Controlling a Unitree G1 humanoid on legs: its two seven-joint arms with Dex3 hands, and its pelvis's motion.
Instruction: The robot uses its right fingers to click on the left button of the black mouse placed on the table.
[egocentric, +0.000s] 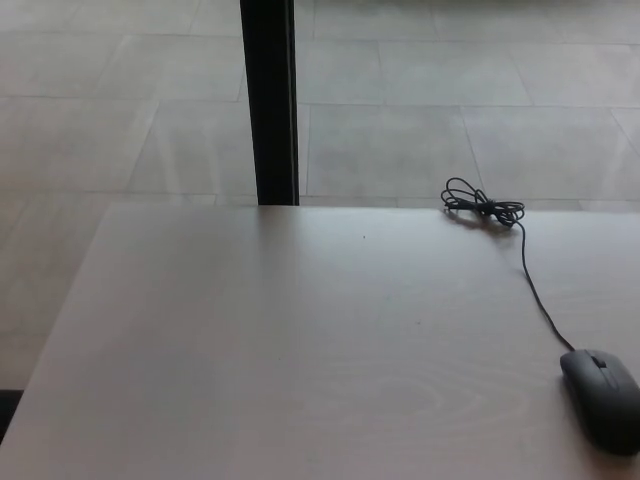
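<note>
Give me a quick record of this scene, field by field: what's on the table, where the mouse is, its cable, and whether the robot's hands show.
surface: pale wood table
mouse: black mouse, near the table's right edge, close to the camera
cable: black cable runs from the mouse toward the far edge
cable end: coiled bundle at the far edge of the table
background: tiled floor and a black vertical post beyond the table
left hand: not in view
right hand: not in view
mouse contact: nothing touching it

Black wired mouse (602, 398) (cable coiled behind) near table's right edge.
</note>
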